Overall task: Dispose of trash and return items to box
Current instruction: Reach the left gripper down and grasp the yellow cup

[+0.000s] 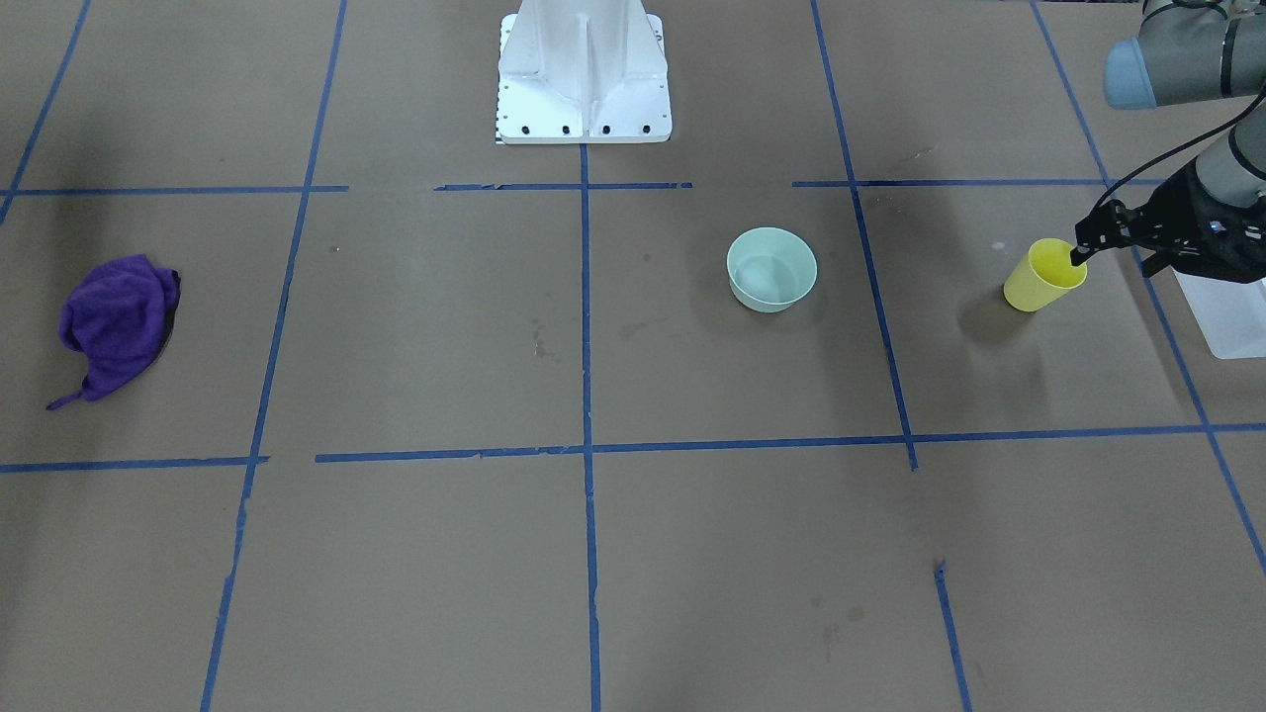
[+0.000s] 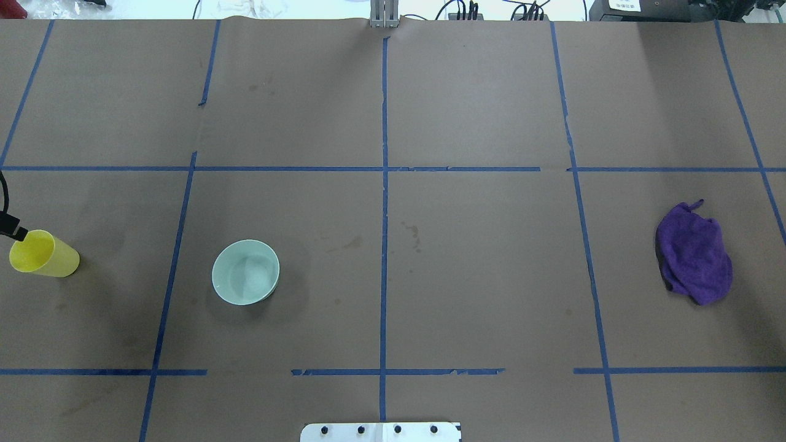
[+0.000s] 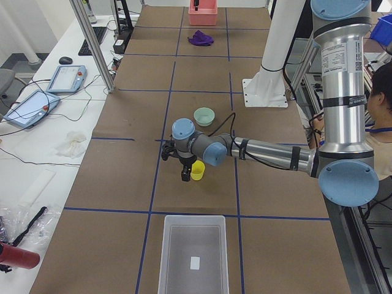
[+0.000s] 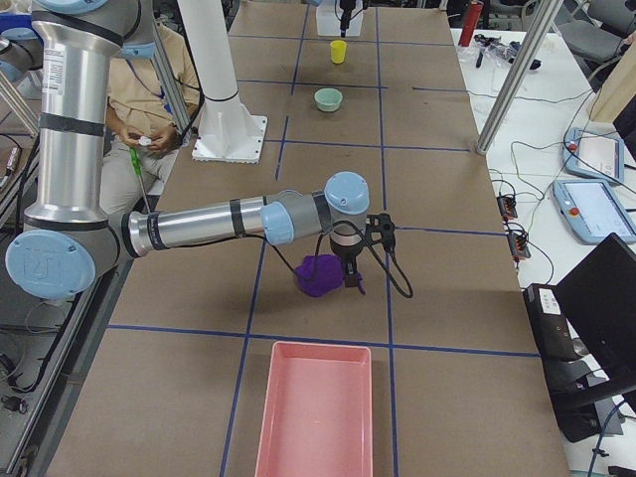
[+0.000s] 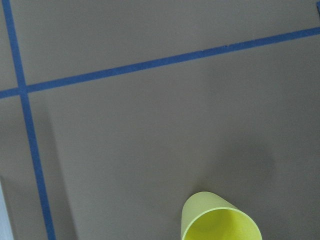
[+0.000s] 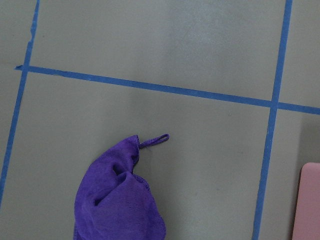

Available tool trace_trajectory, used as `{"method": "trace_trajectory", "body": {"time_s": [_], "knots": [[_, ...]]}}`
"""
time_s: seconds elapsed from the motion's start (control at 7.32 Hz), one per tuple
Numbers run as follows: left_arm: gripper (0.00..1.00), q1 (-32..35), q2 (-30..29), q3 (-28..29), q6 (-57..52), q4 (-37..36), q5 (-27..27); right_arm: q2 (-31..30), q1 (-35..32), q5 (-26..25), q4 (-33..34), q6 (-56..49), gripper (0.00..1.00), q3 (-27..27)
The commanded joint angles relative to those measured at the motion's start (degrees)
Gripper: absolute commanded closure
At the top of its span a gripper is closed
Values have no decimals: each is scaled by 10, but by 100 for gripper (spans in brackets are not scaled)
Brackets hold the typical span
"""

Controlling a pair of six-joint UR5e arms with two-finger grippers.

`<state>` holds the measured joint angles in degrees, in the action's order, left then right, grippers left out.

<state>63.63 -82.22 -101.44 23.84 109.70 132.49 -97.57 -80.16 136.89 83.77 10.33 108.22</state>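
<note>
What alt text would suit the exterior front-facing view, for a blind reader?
The left gripper is at the rim of a yellow cup near the view's right edge, beside a white bin. A mint bowl stands mid-table and a purple cloth lies far left.

Wide tabletop (image 1: 692,554) separates bowl (image 1: 771,269) and cloth (image 1: 119,321). The left gripper (image 1: 1081,253) crowds the cup (image 1: 1039,282), near the bin (image 1: 1231,316).
</note>
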Motion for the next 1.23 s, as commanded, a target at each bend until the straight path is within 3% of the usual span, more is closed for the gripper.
{"method": "trace_trajectory", "body": {"time_s": [0.0, 0.27, 0.55, 0.68, 0.82, 1.09], "knots": [[0, -17, 12, 14, 3, 13, 1, 0, 2, 0, 1, 0, 0, -1], [0, -29, 11, 21, 2, 14, 0, 0, 3, 0, 0, 0, 0, 0], [7, -39, 11, 44, 6, 55, 1, 0, 3, 0, 1, 0, 0, -1], [38, -41, 9, 59, 8, 80, 1, 0, 3, 0, 1, 0, 0, -1], [94, -41, 4, 58, 9, 80, 3, 0, 3, 0, 1, 0, 0, -1], [100, -40, 3, 51, 9, 80, 6, 0, 4, 0, -2, 0, 0, -1]]}}
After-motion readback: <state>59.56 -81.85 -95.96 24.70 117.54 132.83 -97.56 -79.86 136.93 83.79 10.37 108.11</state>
